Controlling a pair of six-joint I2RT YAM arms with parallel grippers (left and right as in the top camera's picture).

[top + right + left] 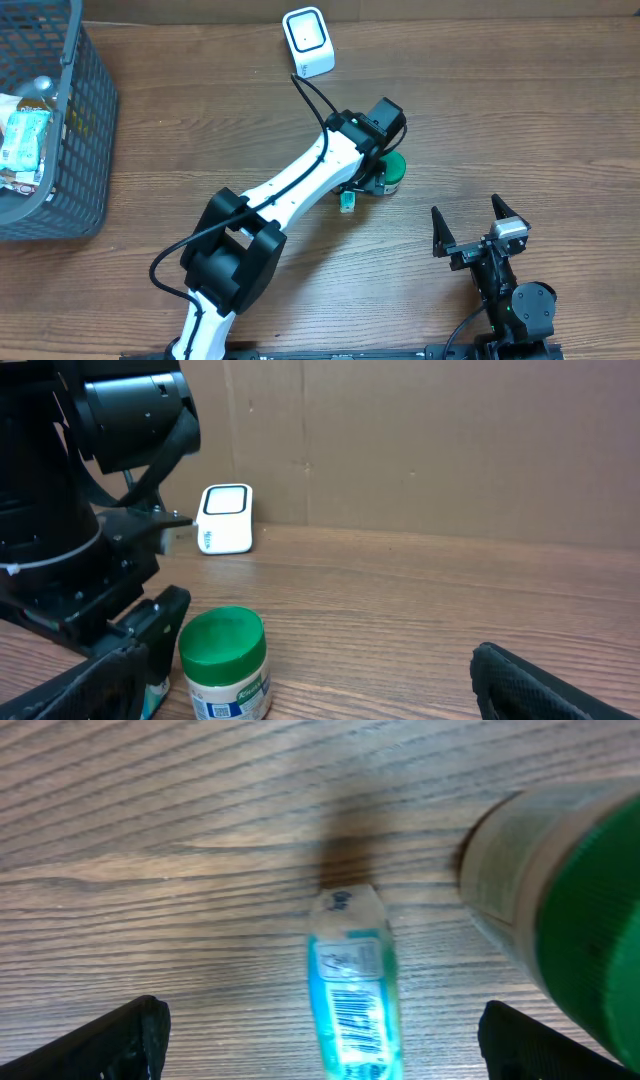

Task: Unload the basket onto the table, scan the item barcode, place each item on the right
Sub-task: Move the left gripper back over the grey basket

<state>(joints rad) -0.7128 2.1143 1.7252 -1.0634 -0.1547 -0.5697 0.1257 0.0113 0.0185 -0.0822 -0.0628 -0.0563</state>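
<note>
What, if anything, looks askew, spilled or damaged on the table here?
Nothing stands out. The small teal tube lies flat on the table, barcode up, beside the upright green-lidded jar. The open left gripper hovers over the tube. No spill or damage shows.

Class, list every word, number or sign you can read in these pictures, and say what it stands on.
No text can be read.
Tube: barcode and print, blurred.
Green-lidded jar: label print too small.
Packet in basket: print too small.
</note>
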